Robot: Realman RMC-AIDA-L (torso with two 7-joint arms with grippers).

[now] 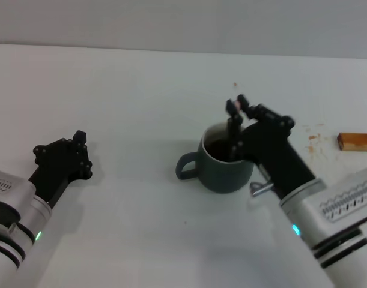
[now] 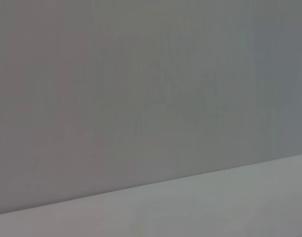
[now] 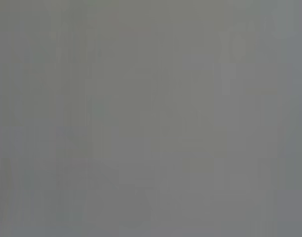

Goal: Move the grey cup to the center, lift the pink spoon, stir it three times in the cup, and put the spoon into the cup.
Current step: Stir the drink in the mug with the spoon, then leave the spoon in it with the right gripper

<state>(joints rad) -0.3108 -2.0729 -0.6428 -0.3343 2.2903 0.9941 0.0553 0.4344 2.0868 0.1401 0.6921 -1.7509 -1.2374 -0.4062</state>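
The grey cup (image 1: 224, 163) stands upright near the middle of the white table (image 1: 129, 90), its loop handle pointing to my left. My right gripper (image 1: 236, 108) hangs over the cup's far right rim, shut on the pink spoon (image 1: 234, 105). Only the spoon's pink end shows between the fingers. A dark finger of that gripper runs down from there over the cup, and the spoon's bowl is hidden inside. My left gripper (image 1: 78, 151) rests low at the left of the table, well away from the cup. Both wrist views show only blank grey surface.
A small tan wooden block (image 1: 355, 141) lies at the far right edge of the table. Small brownish specks (image 1: 313, 143) lie just left of it. The table's far edge meets a grey wall.
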